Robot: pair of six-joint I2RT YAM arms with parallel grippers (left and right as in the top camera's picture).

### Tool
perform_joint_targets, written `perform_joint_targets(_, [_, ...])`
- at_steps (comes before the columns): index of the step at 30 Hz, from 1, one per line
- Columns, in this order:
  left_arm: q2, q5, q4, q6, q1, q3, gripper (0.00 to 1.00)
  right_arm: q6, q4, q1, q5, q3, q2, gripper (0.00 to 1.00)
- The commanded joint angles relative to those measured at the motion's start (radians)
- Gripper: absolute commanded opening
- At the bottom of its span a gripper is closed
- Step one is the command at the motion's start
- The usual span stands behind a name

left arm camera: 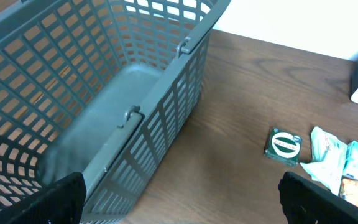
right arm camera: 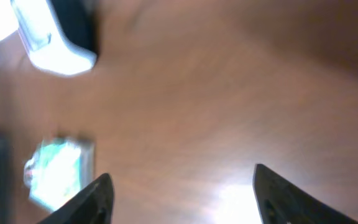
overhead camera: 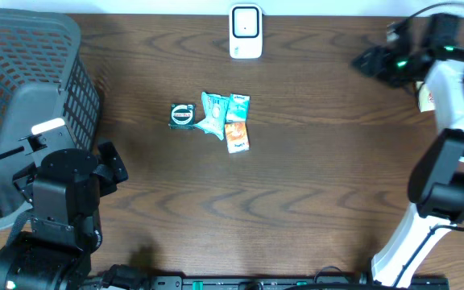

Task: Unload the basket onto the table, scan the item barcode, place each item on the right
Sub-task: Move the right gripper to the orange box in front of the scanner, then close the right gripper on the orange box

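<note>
here, right tool right of the scanner, arm stretched, jaws apart, empty; left tool well short of scanner, spread, empty.

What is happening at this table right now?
Two robot arms stand at a table with a white scanner at the far edge and small packets in the middle. Nothing is held: the left gripper is open near the gray basket, the right gripper open at the far right. No packet is at the scanner.
</note>
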Motion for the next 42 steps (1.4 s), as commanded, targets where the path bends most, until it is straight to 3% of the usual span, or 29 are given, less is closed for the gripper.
perform_joint_targets(1, [0.0, -0.008, -0.002, -0.002, 0.002, 0.01, 0.98, 0.006, -0.093, 0.088, -0.071, -0.002, 0.005, 0.68])
perform_joint_targets(6, [0.0, -0.009, -0.002, -0.002, 0.002, 0.01, 0.98, 0.006, -0.161, 0.259, 0.026, -0.002, 0.011, 0.65])
perform_joint_targets(12, [0.0, -0.008, -0.002, -0.002, 0.002, 0.01, 0.97, 0.007, -0.123, 0.453, 0.124, -0.002, 0.011, 0.92])
perform_joint_targets(17, [0.0, -0.009, -0.002, -0.002, 0.002, 0.01, 0.98, 0.007, -0.066, 0.568, 0.214, -0.002, 0.011, 0.99])
perform_joint_targets(20, [0.0, -0.009, -0.002, -0.002, 0.002, 0.01, 0.98, 0.03, -0.058, 0.612, 0.299, -0.002, 0.016, 0.99])
perform_joint_targets(27, [0.0, -0.009, -0.002, -0.002, 0.002, 0.01, 0.98, 0.037, -0.078, 0.679, 0.351, -0.003, 0.044, 0.8])
perform_joint_targets(32, [0.0, -0.009, -0.002, -0.002, 0.002, 0.01, 0.98, 0.037, -0.087, 0.697, 0.332, -0.003, 0.078, 0.46])
perform_joint_targets(42, [0.0, -0.008, -0.002, -0.002, 0.002, 0.01, 0.98, 0.037, -0.115, 0.685, 0.324, -0.015, 0.114, 0.43])
